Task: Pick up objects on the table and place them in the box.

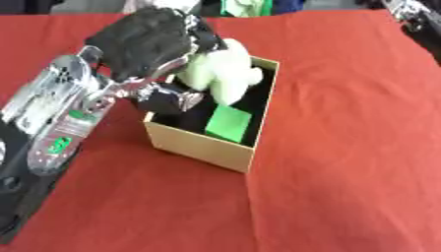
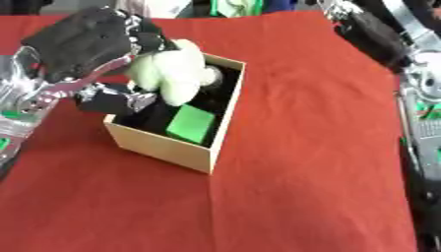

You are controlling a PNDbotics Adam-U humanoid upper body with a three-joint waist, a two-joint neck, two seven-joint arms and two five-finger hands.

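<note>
Red cloth (image 1: 344, 147); left hand (image 1: 146, 42) grips pale toy (image 1: 224, 69) over box (image 1: 203, 147).

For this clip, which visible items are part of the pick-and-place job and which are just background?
Part of the job:
- left hand, curled round the pale soft toy over the box
- cardboard box
- green block already inside the box

Background:
- red cloth covering the table
- right arm at the right edge, hand partly out of frame
- blurred clutter beyond the far edge
</note>
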